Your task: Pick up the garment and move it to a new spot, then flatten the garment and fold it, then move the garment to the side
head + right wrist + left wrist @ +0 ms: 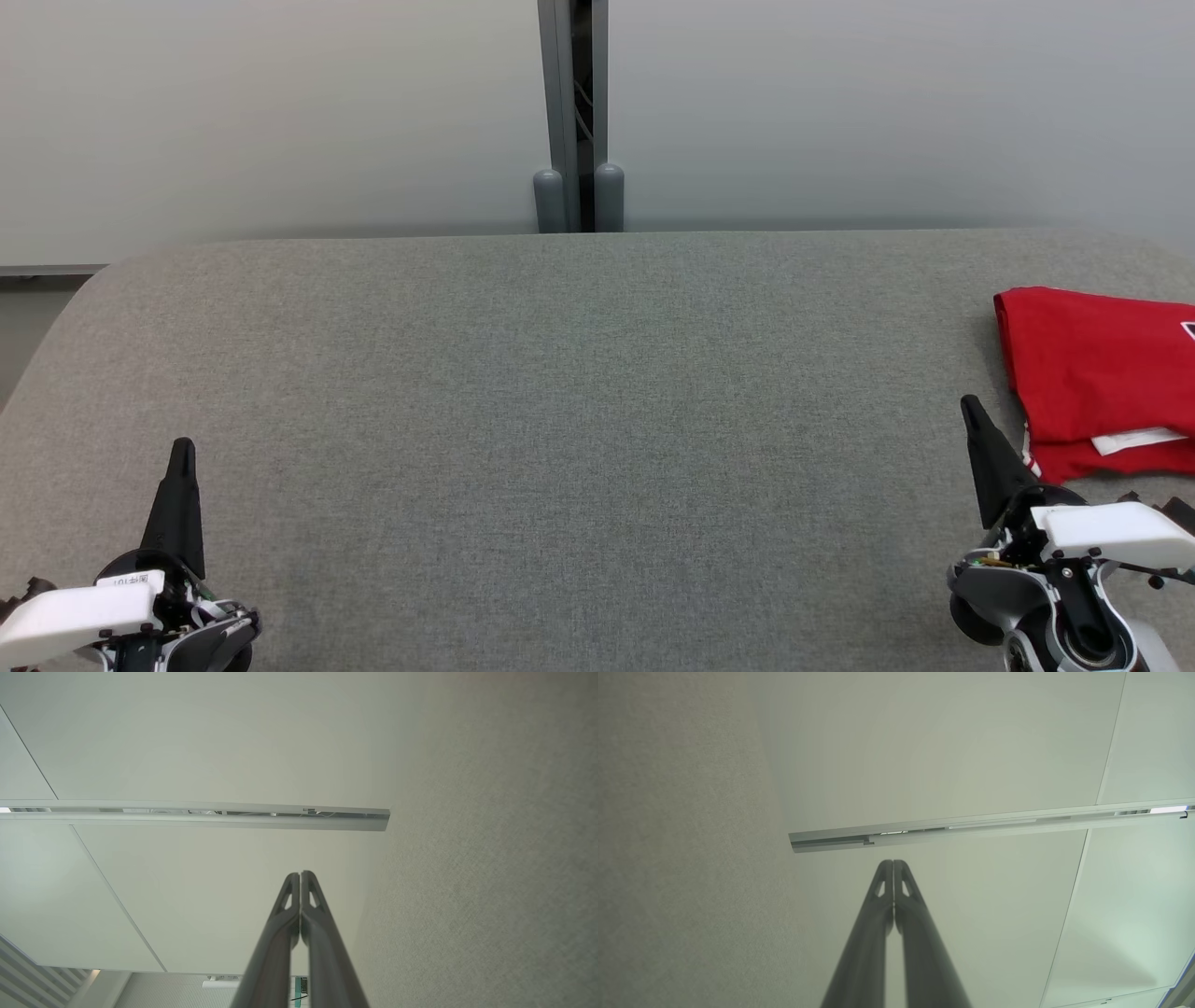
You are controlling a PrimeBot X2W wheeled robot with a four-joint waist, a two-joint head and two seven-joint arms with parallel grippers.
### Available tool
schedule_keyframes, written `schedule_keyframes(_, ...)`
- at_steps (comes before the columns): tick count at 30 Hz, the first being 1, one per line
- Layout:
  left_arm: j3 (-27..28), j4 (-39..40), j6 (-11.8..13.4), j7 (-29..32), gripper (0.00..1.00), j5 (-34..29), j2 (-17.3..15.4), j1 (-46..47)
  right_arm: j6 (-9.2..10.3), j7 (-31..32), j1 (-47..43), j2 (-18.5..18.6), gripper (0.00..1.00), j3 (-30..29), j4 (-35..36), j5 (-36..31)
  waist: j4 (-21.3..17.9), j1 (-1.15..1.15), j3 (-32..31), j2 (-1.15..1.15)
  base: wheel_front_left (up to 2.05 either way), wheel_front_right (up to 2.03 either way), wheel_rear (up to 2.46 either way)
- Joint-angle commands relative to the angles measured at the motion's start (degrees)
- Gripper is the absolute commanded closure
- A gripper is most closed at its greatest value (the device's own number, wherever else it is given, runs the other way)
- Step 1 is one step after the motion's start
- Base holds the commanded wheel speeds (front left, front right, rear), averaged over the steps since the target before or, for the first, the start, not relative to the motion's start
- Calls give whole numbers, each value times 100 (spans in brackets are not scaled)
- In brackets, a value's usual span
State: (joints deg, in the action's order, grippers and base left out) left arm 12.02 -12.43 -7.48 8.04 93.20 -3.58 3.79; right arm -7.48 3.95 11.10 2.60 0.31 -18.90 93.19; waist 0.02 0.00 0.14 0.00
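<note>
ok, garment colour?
Red, with a white tag at its near edge. The garment shows best in the head view.

Red garment (1092, 373) with white label, grey woven table (560, 420), pale grey wall (280, 112), black-fingered left gripper (182, 453)

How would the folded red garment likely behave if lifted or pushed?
The red garment looks like soft cloth in flat folded layers, so lifted by one edge it would probably droop and unfold. On the woven grey table cover, a push would likely bunch it.
</note>
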Motion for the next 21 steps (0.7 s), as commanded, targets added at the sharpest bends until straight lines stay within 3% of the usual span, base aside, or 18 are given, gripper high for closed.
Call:
schedule_keyframes(1, 24, 0, -26, 10, 100, -29, -20, 93, -2, 15, 23, 52, 100, -18, 21, 3, 0, 0, 0, 0, 0, 0, 0)
schedule_keyframes(21, 41, 0, -26, 27, 100, -37, -10, 94, -2, 15, 23, 53, 100, -18, 22, 3, 0, 0, 0, 0, 0, 0, 0)
